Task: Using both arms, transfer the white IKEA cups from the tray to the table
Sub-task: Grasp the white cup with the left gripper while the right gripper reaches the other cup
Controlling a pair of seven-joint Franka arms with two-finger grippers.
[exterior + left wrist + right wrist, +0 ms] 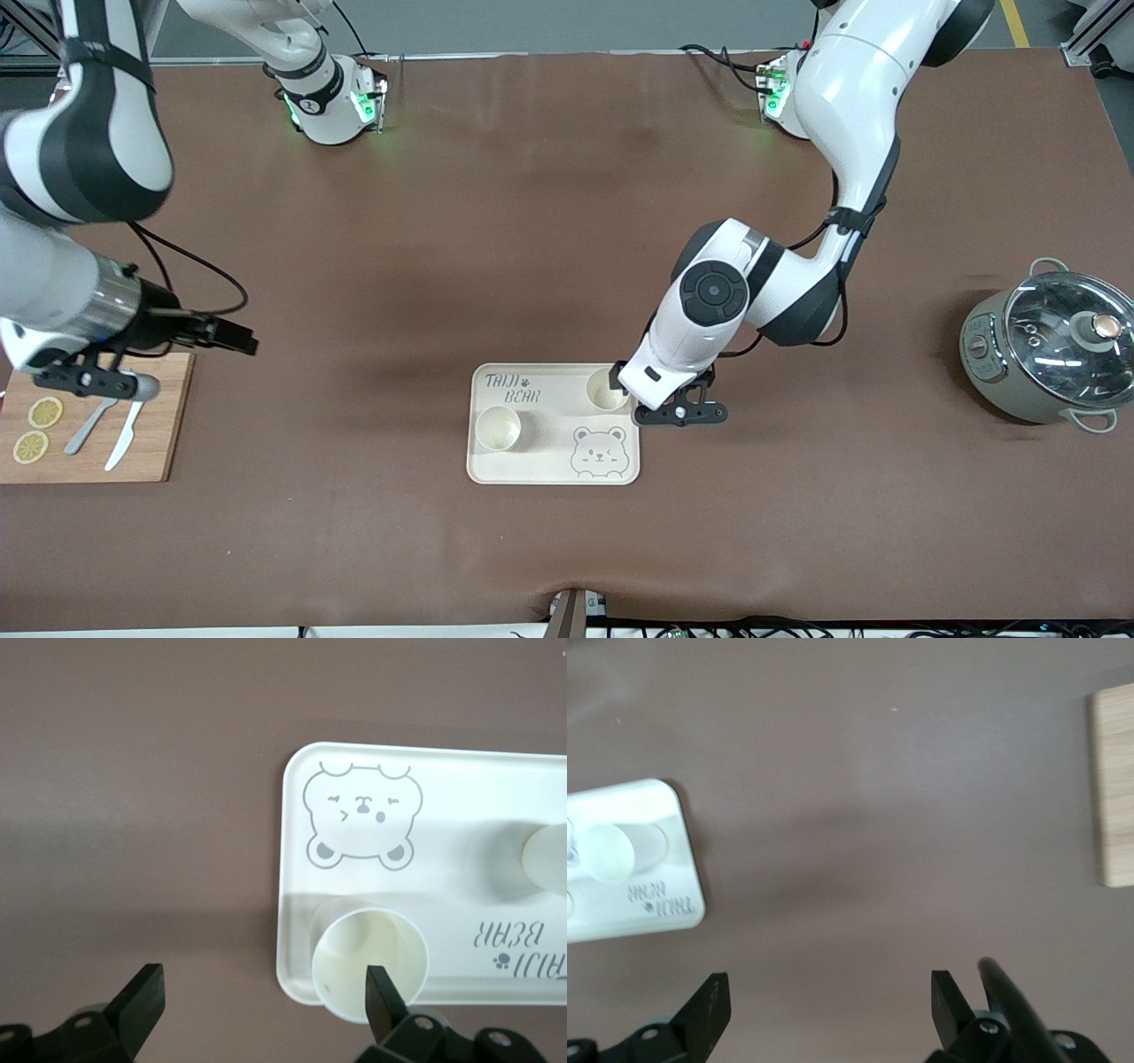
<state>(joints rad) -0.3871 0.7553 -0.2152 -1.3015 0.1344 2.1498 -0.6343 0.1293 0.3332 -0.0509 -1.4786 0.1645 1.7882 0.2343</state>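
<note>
Two white cups stand on the bear-print tray [554,461]. One cup [498,428] is at the tray's side toward the right arm. The other cup [606,390] is at the tray's corner toward the left arm. My left gripper [625,376] is open just above that corner. In the left wrist view [263,1001] one finger [383,999] is over the cup [354,952] and the other finger is over bare table beside the tray [443,815]. The second cup [549,859] shows at the frame's edge. My right gripper [237,339] is open and empty [830,1005] above bare table beside the cutting board.
A wooden cutting board [168,416] with lemon slices [44,412] and two knives lies at the right arm's end; its edge shows in the right wrist view [1116,784]. A grey pot with a glass lid [1050,350] stands at the left arm's end.
</note>
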